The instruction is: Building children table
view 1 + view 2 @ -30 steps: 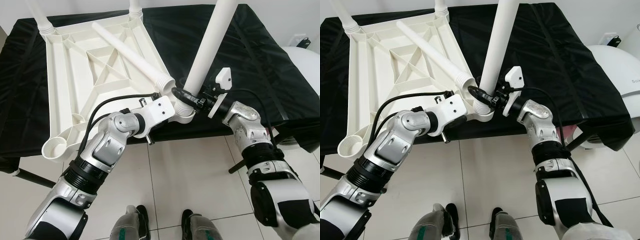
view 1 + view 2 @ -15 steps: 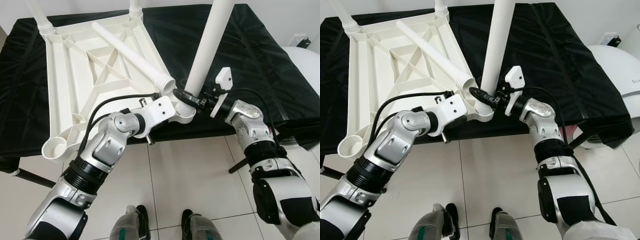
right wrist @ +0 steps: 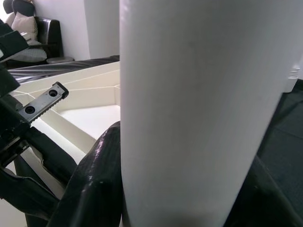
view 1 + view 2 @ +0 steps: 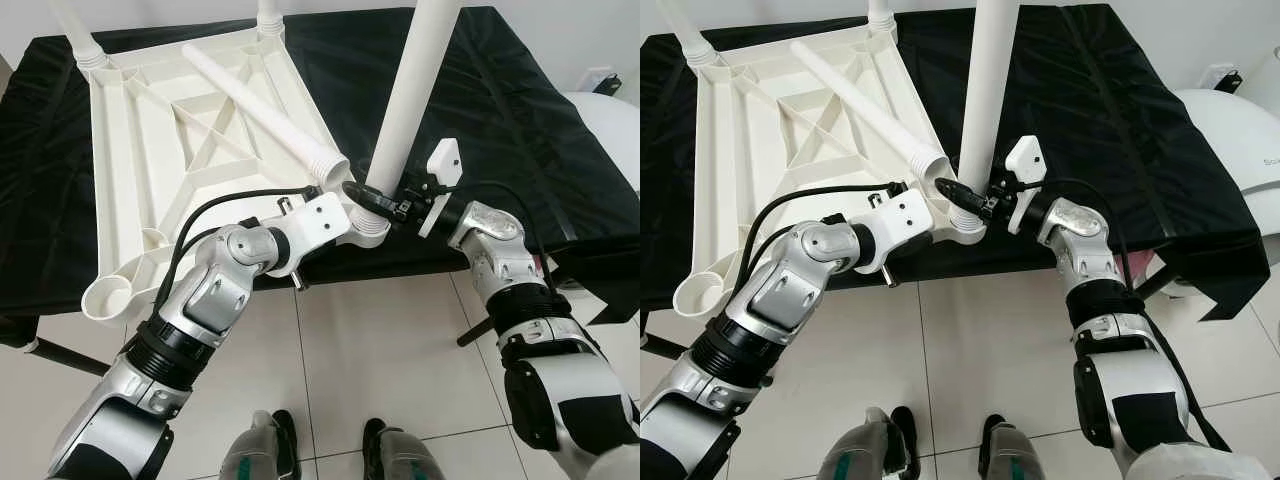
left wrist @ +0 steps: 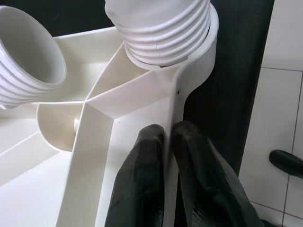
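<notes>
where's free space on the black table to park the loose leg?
Free: the black cloth right of the upright leg, out to the table's right edge. Also a narrow strip left of the tabletop frame. Crowded: the near right corner socket, where the left gripper pinches the frame rim and the right gripper clamps the upright leg. The loose leg lies across the frame.

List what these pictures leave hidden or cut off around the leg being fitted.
- Upright leg: its top is cut off by the frame edge in both eye views.
- Left tool: hidden behind its own wrist in the eye views.
- Tabletop far legs: cut off at the upper edge.
- Thread depth in the corner socket: hidden inside.
</notes>
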Robot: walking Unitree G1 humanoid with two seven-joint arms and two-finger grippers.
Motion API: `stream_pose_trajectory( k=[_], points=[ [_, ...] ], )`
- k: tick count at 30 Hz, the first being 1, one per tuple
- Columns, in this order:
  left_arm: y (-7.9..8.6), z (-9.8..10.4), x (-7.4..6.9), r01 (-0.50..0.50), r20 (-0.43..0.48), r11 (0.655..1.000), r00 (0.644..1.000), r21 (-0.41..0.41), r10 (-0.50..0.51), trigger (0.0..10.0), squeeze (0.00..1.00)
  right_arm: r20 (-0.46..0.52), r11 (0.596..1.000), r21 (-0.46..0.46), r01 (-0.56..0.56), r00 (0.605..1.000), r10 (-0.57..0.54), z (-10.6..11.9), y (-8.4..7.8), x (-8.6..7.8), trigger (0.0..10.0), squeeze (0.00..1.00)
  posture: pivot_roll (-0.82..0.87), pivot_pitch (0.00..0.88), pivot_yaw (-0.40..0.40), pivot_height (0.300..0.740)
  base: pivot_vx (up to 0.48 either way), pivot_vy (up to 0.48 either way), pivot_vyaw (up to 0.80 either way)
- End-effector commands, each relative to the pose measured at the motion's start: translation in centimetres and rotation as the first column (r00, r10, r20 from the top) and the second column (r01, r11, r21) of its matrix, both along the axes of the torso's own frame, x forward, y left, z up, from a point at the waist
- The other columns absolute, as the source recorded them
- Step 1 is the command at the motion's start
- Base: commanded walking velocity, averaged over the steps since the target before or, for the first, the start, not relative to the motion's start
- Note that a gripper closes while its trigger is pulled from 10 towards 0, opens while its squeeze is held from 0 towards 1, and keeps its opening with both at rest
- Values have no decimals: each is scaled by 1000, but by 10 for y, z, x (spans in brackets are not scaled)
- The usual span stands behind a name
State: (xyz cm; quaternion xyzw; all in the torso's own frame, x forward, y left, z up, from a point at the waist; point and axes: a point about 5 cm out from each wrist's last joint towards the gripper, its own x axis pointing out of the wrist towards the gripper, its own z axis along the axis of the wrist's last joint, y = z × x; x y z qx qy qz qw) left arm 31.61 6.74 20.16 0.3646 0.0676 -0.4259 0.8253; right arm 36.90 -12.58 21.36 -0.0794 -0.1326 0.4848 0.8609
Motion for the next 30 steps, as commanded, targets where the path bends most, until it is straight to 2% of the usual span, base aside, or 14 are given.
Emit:
stream_pose_trajectory(
  k=[1, 13, 30],
  points=[
    [-5, -14, -9, 47, -78, 999, 996, 14, -45, 10000, 0, -84, 998, -55, -24, 996, 20, -20, 1, -2, 10000, 0, -101, 220, 13, 740, 0, 0, 0],
    [-6, -13, -10, 46, -77, 999, 996, 11, -45, 10000, 0, -103, 997, -71, -12, 995, 5, -27, -2, -2, 10000, 0, -104, 223, 14, 740, 0, 0, 0],
    [-8, -12, -11, 51, -76, 999, 996, 10, -50, 10000, 0, -94, 995, -4, 104, 990, -104, -29, -5, 0, 10000, 0, -108, 216, 17, 740, 0, 0, 0]
  ],
)
